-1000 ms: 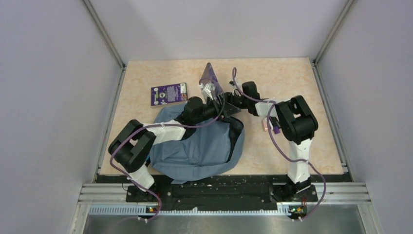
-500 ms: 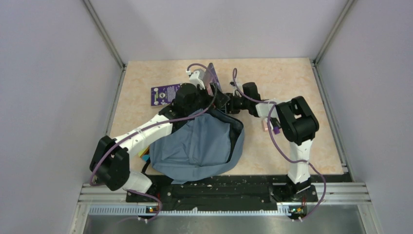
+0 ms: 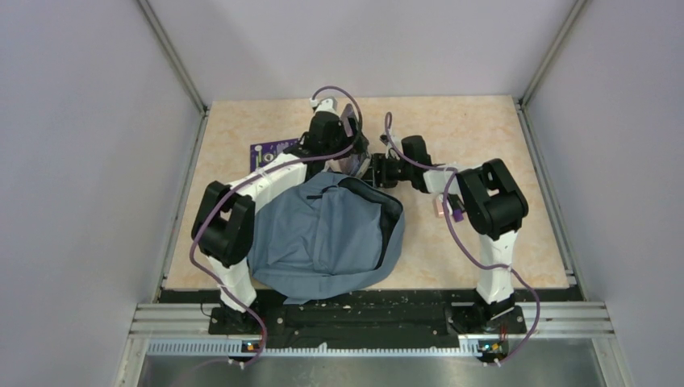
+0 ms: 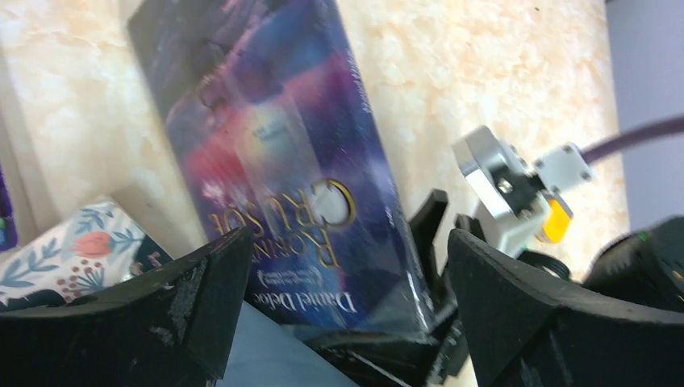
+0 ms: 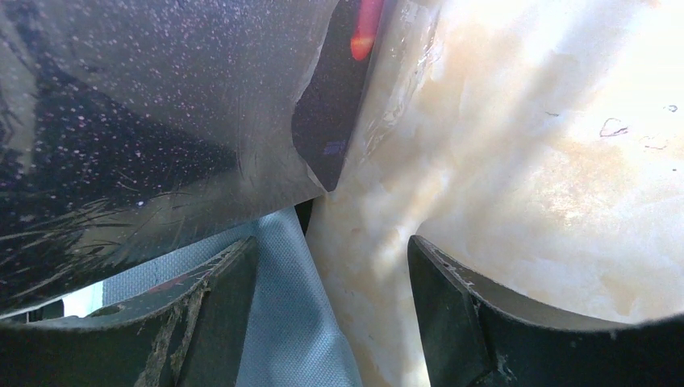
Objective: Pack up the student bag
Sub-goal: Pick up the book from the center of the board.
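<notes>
Book leans by bag
Left pincer wide open, empty; right pincer partly open, empty, at the bag's edge.

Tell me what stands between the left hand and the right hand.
A book, Robinson Crusoe, stands between them at the mouth of the backpack. The left wrist view shows it, framed by the open left hand; the right hand is just beyond.

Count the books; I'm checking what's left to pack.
2: a dark purple Robinson Crusoe paperback leaning at the far rim of the grey-blue fabric backpack, and a flat purple book on the table left of it. Others possibly hidden.
</notes>
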Controlling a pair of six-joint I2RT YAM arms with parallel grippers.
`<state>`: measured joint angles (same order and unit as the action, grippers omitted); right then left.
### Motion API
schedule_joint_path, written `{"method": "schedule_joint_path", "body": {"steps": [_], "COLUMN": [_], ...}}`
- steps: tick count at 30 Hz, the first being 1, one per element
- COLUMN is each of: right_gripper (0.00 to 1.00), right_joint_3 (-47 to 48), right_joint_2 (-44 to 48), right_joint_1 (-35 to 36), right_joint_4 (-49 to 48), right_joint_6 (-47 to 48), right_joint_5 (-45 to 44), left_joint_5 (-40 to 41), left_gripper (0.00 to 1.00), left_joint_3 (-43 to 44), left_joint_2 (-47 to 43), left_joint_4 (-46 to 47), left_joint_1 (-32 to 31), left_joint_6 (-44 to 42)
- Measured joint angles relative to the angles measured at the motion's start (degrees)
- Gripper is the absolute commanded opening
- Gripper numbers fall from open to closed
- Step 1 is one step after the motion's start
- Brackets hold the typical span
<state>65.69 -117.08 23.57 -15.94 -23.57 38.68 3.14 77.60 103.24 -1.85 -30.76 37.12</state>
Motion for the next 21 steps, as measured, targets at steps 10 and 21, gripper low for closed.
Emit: {"method": "schedule_joint_path", "body": {"steps": [10,21], "right_gripper": [0.68,0.68], "right_joint_3": [1.55,2.67], "right_joint_2": [-0.11,-0.11], "right_joint_1": [0.57,1.99], "right_joint_4": [1.95,3.58], "right_joint_6": [1.40,3.30], "right_joint_5": [-0.59,-3.10], "left_joint_5": [0.57,2.45], "left_gripper": [0.98,0.95], "left_joint_3": [10.14,15.47], "left_joint_2": [8.15,13.42], "left_joint_4": [-3.80,-9.88], "left_joint_1": [2.99,3.02], "left_joint_6": [-1.90,-6.05]}}
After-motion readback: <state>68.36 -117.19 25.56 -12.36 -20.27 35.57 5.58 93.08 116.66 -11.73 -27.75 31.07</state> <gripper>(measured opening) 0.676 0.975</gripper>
